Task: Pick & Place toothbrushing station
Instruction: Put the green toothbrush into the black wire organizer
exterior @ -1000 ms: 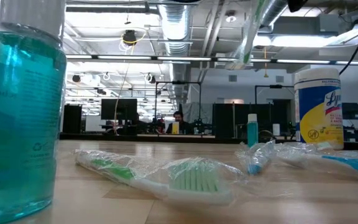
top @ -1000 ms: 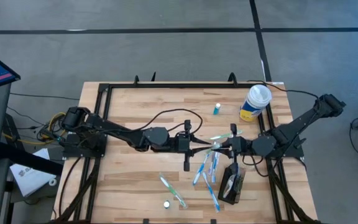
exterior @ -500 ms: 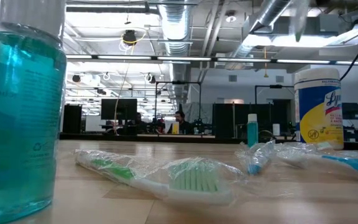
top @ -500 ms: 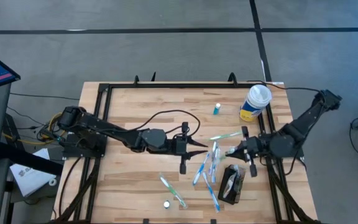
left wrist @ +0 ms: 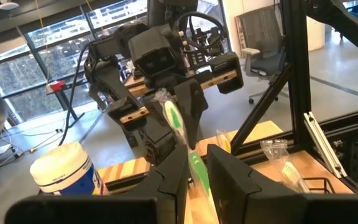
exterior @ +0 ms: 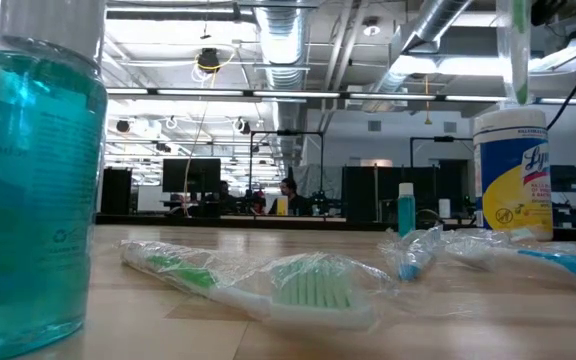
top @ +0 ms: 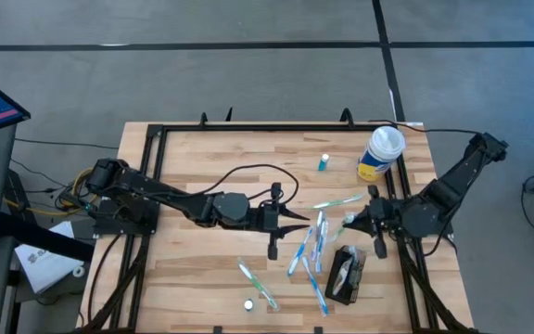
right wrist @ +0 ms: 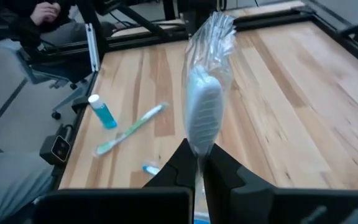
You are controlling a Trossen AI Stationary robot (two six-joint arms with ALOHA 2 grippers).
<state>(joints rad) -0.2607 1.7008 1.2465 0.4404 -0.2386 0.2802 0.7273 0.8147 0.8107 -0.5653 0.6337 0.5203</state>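
High cam looks straight down on the whole surface [top: 211,148]. Low cam sits at surface level, facing the room. Both catch the wipes canister [top: 379,153], and the wrist cams ride close behind their jaws.

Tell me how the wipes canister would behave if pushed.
The wipes canister stands upright, tall for its base, so it probably tips if pushed high. Once down, its round body would likely roll across the table.

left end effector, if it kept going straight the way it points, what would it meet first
Probably the wrapped toothbrush held by the right end effector, which faces the left end effector head on. Loose toothbrushes lie on the table between them, perhaps below that line; depth is unclear.
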